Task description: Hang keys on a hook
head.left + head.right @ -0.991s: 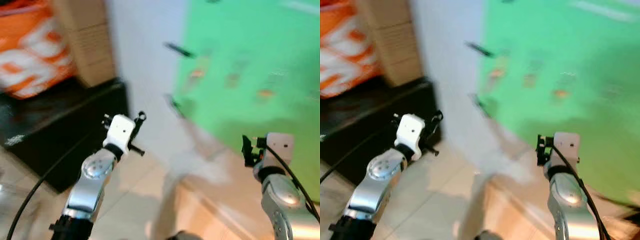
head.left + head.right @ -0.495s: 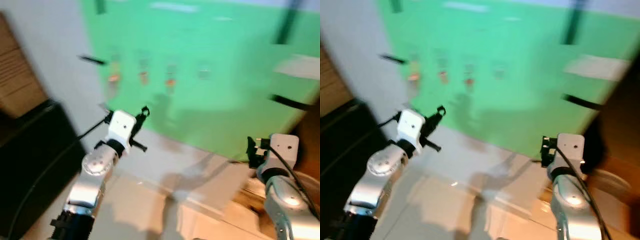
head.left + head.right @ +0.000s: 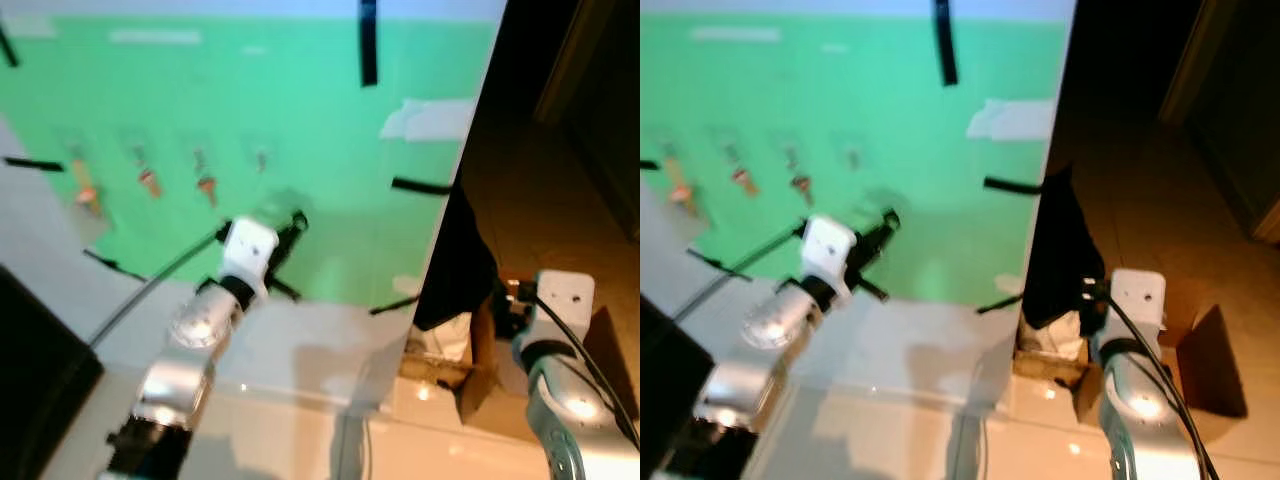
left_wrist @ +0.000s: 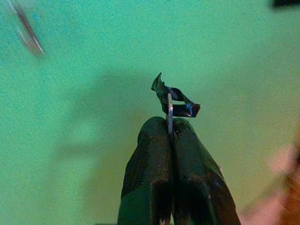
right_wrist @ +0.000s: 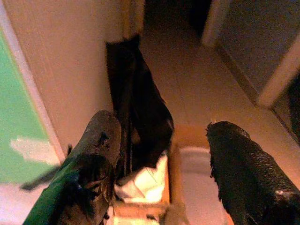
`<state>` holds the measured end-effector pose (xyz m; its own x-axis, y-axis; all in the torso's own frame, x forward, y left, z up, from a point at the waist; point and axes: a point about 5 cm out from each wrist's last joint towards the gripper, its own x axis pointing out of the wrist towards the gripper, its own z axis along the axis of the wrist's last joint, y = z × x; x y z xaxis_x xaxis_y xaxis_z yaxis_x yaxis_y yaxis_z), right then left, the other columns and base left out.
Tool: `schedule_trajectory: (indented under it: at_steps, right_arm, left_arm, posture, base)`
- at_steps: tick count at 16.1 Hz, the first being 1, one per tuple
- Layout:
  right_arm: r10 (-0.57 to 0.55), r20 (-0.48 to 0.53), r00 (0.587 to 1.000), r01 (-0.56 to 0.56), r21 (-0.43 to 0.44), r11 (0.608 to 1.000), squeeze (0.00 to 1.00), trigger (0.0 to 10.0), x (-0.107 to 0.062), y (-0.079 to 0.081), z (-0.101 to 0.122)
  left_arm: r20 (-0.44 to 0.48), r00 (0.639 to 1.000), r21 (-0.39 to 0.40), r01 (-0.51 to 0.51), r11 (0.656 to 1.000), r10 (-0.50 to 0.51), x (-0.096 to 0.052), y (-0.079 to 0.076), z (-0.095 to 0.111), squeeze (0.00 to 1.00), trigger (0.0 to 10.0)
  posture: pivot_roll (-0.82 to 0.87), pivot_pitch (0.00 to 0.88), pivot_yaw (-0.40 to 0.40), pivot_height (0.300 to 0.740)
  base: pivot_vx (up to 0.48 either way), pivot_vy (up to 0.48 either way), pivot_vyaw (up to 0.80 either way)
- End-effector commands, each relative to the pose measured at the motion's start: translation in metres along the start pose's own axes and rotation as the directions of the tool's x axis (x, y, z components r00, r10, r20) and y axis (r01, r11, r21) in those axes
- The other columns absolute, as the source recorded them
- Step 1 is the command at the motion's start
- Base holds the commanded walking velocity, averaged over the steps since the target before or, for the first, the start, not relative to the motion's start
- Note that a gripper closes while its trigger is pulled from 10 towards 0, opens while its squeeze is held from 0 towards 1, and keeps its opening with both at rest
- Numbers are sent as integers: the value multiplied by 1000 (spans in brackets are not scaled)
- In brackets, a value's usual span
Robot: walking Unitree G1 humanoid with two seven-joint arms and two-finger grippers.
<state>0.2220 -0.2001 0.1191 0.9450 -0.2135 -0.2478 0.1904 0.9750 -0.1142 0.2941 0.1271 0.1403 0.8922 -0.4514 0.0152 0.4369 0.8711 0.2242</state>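
Keys point(image 4: 171, 104) pinched at left pincer point(image 4: 169, 133) tips

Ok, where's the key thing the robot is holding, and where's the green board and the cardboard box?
key point(image 4: 170, 115), left wrist view, its thin metal edge above the fingers
green board point(image 3: 280, 90), left eye view, green face with hanging keys
box point(image 3: 590, 345), left eye view, open flap

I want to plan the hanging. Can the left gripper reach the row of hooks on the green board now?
Probably yes: the left gripper, shut on the key, faces the green board unobstructed; the hooks lie to its left.
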Motion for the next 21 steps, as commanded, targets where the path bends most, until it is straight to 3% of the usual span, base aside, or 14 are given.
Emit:
schedule_trajectory:
  at_steps: [1, 3, 8, 11, 13, 15, 16, 18, 21]
  right_arm:
    - [98, 21, 995, -98, 10, 995, 0, 10000, -2, 13, 4]
    - [185, 27, 982, -186, 15, 983, 0, 10000, -3, 19, 4]
    - [274, 57, 960, -273, -31, 962, 0, 10000, 1, 12, 13]
    - [407, 71, 911, -400, -89, 912, 0, 10000, 0, 16, 21]
    - [472, 75, 878, -461, -124, 878, 0, 10000, -2, 20, 25]
    - [496, 75, 865, -483, -144, 864, 0, 10000, -2, 22, 27]
    - [484, 82, 871, -470, -142, 871, 0, 10000, -1, 21, 29]
    - [386, 94, 918, -381, -67, 922, 0, 10000, 5, 19, 28]
    - [375, 88, 923, -374, -28, 927, 0, 10000, 3, 25, 22]
  left_arm:
    - [10, 997, 48, -75, 996, 75, -5, 12, 1, 0, 10000]
    - [65, 988, 104, -147, 984, 141, -10, 16, 11, 0, 10000]
    - [86, 959, 92, -277, 957, 269, -18, 18, 14, 0, 10000]
    - [110, 907, 162, -420, 893, 407, -24, 33, 21, 0, 10000]
    - [112, 892, 166, -451, 877, 437, -24, 36, 22, 0, 10000]
    - [106, 894, 163, -447, 879, 435, -24, 35, 21, 0, 10000]
    - [93, 902, 142, -431, 891, 421, -23, 33, 19, 0, 10000]
    - [51, 930, 120, -366, 923, 363, -20, 26, 15, 0, 10000]
    - [50, 935, 126, -355, 926, 351, -17, 31, 17, 0, 10000]
  posture:
    - [-149, 0, 33, 740]
    - [-141, 0, 30, 740]
    - [-129, 0, 9, 740]
    - [-126, 0, 4, 740]
    - [-128, 0, 5, 740]
    - [-128, 0, 5, 740]
    - [-125, 0, 5, 740]
    - [-126, 0, 12, 740]
    - [-121, 0, 23, 740]
  base:
    - [0, 0, 0]
    - [0, 0, 0]
    - [0, 0, 0]
    - [0, 0, 0]
    - [0, 0, 0]
    - [0, 0, 0]
    - [0, 0, 0]
    - [0, 0, 0]
    - [0, 0, 0]
